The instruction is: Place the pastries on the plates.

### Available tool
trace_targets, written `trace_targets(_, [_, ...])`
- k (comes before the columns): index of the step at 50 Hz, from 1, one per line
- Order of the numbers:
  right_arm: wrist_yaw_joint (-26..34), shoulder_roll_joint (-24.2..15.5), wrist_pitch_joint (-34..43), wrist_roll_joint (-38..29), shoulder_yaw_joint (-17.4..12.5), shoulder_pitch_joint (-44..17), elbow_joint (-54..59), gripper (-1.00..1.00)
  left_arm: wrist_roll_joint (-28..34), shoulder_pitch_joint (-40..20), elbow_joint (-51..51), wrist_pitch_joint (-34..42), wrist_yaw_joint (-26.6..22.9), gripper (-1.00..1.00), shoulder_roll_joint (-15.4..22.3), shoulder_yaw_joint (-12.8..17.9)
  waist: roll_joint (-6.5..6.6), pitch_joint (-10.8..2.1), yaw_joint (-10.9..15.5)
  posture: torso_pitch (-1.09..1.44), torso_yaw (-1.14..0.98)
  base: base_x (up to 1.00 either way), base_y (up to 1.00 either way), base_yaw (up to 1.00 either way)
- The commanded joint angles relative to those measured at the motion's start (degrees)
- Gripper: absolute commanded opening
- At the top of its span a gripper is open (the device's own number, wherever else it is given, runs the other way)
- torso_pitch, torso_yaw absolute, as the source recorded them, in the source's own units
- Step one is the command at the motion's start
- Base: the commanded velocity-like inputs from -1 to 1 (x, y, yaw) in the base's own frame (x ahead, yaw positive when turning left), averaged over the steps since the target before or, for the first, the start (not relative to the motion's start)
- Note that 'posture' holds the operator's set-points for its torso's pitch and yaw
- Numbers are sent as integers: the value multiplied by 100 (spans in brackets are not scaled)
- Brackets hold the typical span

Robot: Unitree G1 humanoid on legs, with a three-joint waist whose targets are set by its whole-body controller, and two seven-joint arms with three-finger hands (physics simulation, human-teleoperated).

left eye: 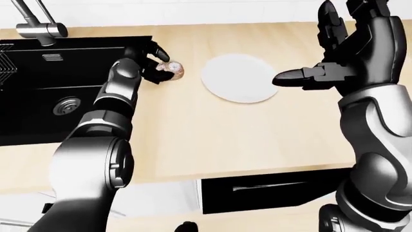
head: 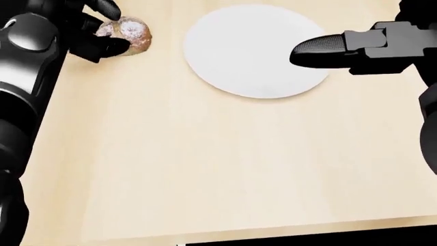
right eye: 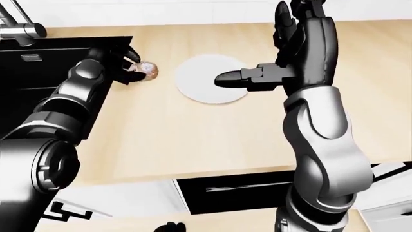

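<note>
A round, sugar-dusted pastry (head: 134,35) lies on the light wooden counter (head: 205,164), just right of the sink. My left hand (head: 109,29) reaches in from the left, its fingers curled over the pastry's top and its thumb beneath, closed round its left side. A white plate (head: 252,48) with nothing on it sits on the counter to the pastry's right. My right hand (left eye: 315,48) is open and raised above the plate's right edge, thumb pointing left over the plate, fingers pointing up. I see only one pastry and one plate.
A black sink (left eye: 58,96) with a metal faucet (left eye: 38,24) fills the left of the left-eye view, close beside the pastry. A dark appliance front (left eye: 270,191) sits below the counter's near edge. Bare wood stretches below the plate.
</note>
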Motion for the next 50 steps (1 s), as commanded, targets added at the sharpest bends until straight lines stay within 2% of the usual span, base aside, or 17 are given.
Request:
trace_targets(1, [-17, -62, -135, 6, -89, -129, -167, 100, -1, -324, -240, -153, -61, -76, 38, -20, 4, -204, -23, 31, 0, 0, 0, 0])
trace_targets(4, [-33, -80, -93, 47, -116, -120, -219, 100, 21, -422, -247, -166, -62, -100, 37, -37, -8, -183, -32, 31, 0, 0, 0, 0])
trace_targets(24, [-144, -194, -28, 226, -197, -144, -314, 100, 109, -952, -263, -235, -28, -100, -47, -54, -58, -132, -73, 31, 0, 0, 0, 0])
trace_targets(38, [-321, -394, 171, 503, -373, -125, -537, 100, -121, -1249, -225, -401, -262, -100, -567, -34, -128, -114, -38, 31, 0, 0, 0, 0])
trace_targets(47, [-383, -469, 229, 625, -434, -111, -597, 100, -84, -1145, -188, -539, -442, -100, -976, -99, -174, -121, -13, 31, 0, 0, 0, 0])
trace_targets(50, [-413, -463, 191, 604, -356, -125, -562, 100, -60, -1112, -182, -562, -508, -100, -1100, -116, -190, -121, -6, 31, 0, 0, 0, 0])
